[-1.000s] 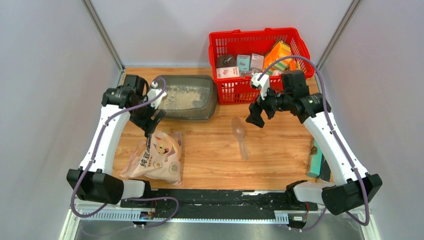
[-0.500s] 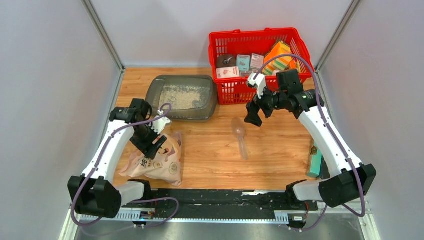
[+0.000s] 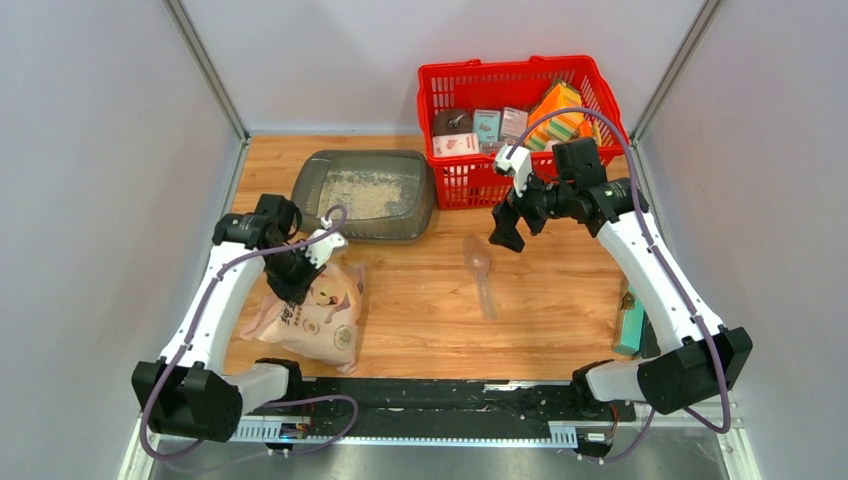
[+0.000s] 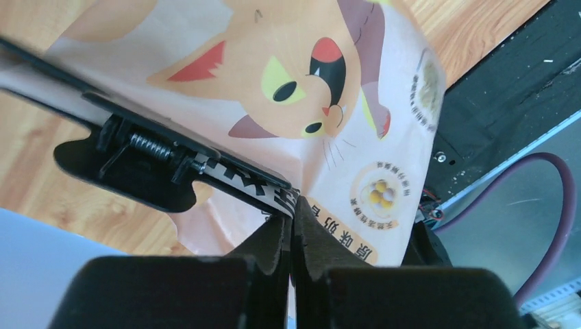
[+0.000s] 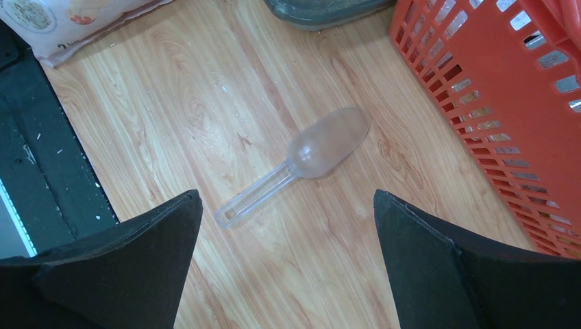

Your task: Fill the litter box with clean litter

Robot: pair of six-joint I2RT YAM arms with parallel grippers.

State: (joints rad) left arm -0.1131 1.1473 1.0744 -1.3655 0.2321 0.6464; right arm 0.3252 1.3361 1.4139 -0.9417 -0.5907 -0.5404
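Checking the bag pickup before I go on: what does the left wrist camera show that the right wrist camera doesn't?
Left wrist only: the left gripper closed on the litter bag beside a black clip. Right wrist only: the scoop lying under the open right gripper, the red basket, a corner of the litter box. Both: the bag and the wooden table.

One litter box (image 3: 422,214), one bag of clean litter (image 3: 322,322), one clear scoop (image 3: 481,271), one teal box (image 3: 630,326), one red basket (image 3: 428,100) holding perhaps six jumbled packages (image 3: 487,123).
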